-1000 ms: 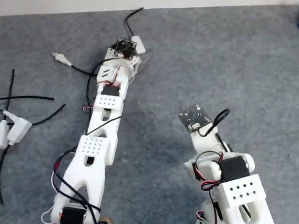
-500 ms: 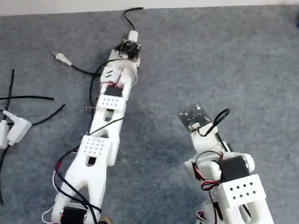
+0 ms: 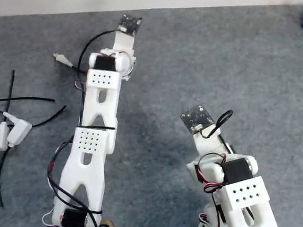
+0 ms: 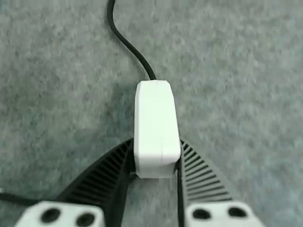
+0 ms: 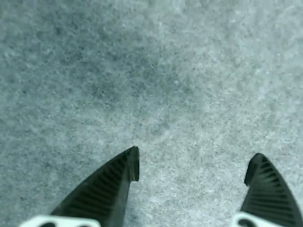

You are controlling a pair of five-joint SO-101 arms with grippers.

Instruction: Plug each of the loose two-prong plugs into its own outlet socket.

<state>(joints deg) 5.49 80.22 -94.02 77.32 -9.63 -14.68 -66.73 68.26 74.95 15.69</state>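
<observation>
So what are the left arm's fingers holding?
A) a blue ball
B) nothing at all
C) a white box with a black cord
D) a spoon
C: in the left wrist view, the fingers are pinched on both sides of a white box, and a black cord runs out of its far end across the grey carpet.

White socket block, black-corded, sits clamped between the jaws.

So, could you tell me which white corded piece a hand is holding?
The white block gripped by the left hand; the small plug and the cluster at the table's left lie loose.
</observation>
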